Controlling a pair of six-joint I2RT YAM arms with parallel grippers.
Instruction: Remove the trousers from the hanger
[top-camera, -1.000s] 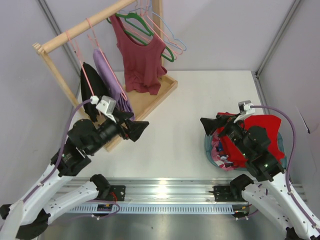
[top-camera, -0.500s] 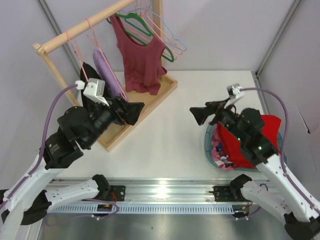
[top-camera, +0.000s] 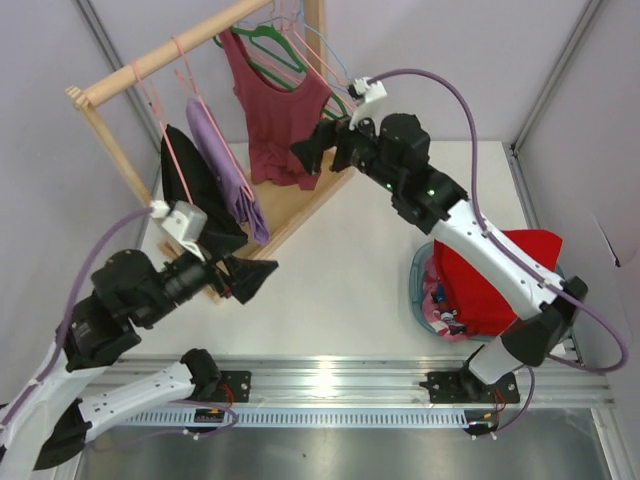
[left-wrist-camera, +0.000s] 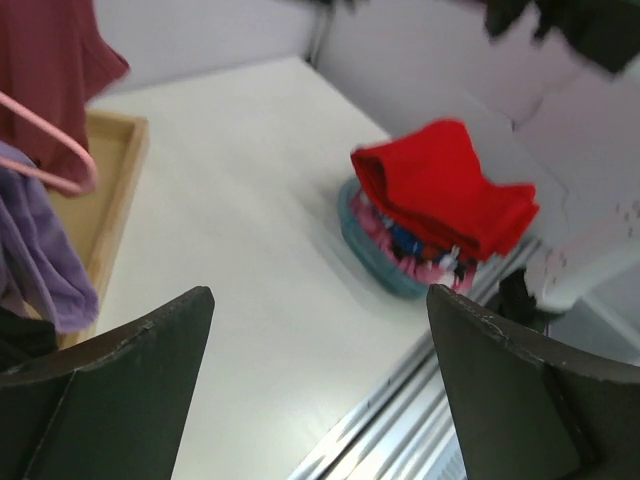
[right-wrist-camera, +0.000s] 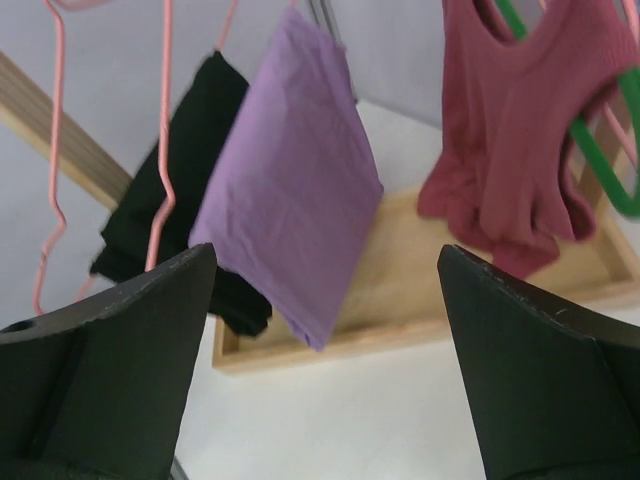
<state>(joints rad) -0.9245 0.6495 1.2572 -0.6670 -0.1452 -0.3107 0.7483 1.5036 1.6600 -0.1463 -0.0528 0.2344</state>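
white table, grey walls, lilac trousers

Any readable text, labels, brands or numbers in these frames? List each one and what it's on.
None: no text can be read in any view.
The trousers, black garment, maroon top and red cloth show no print or tag.
Any marking on the aluminium rail at the arm bases is too small to read.
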